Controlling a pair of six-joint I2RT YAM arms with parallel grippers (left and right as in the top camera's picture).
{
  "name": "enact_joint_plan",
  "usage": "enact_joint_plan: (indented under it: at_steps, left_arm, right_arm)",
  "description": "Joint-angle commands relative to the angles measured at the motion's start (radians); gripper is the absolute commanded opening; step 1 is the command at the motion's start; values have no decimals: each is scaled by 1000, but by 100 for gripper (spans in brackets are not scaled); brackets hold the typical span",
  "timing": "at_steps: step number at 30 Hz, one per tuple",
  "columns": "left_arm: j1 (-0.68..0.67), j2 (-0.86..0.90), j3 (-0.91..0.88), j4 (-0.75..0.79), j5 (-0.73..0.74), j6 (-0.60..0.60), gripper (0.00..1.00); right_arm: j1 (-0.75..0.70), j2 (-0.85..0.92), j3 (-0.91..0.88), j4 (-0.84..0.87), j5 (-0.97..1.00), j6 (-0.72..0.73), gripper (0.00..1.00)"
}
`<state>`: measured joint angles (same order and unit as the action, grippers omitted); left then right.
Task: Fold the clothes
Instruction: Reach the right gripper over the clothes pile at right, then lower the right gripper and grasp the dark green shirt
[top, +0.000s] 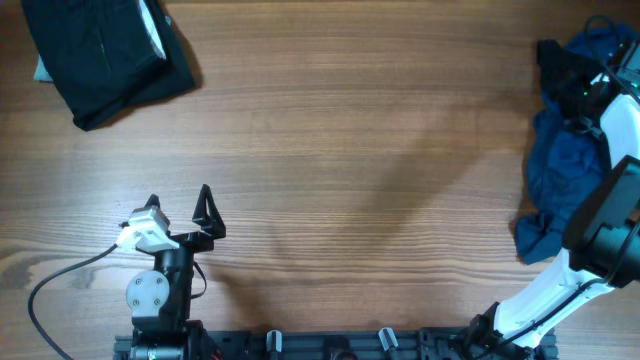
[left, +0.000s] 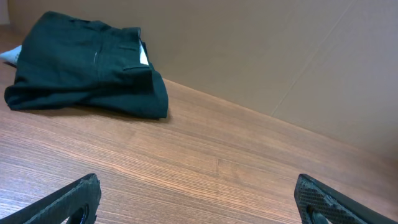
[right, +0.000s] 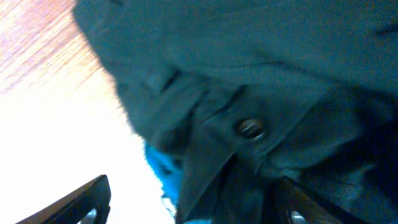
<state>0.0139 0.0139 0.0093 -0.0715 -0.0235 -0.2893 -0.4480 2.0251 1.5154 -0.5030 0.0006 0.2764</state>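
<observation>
- Clothes (top: 556, 165), a crumpled heap of dark blue and black cloth, lay directly under the right gripper (right: 196, 208). Its jaws stood apart, one finger over bare wood and the other against the fabric, with nothing pinched yet.
- Just ahead of those fingers, a seamed fold with a small metal button (right: 250, 129) bunched up, soft and slack.
- The heap ran far-to-near along the right edge of the table (top: 350, 120), so the right arm was plainly the nearer one.
- The left gripper (top: 181, 208) sat spread wide and empty by its base, well apart from the heap.
- A folded black garment (top: 105, 55) rested at the far left corner.
</observation>
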Motion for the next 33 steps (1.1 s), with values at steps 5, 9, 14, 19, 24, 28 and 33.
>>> enact_joint_plan:
  at_steps: [5,9,14,19,24,28,33]
  left_arm:
    - [-6,-7,-4,-1,12,21,100]
    - [-6,-7,-4,-1,12,21,100]
    - [-6,-7,-4,-1,12,21,100]
    - [-6,-7,-4,-1,12,21,100]
    - [-6,-7,-4,-1,12,21,100]
    - [-6,-7,-4,-1,12,21,100]
    - [-6,-7,-4,-1,12,21,100]
  right_arm:
    - [107,-10,13,-2,50,19,89]
    - [120,-9,13,3,63,27,91]
    - [106,-9,13,15,135,66,93]
    - [97,-9,13,32,135,64,93]
    - [96,-6,12,37,206,64,93]
    - [96,4,12,54,212,55,91]
    - [95,47,12,55,213,60,77]
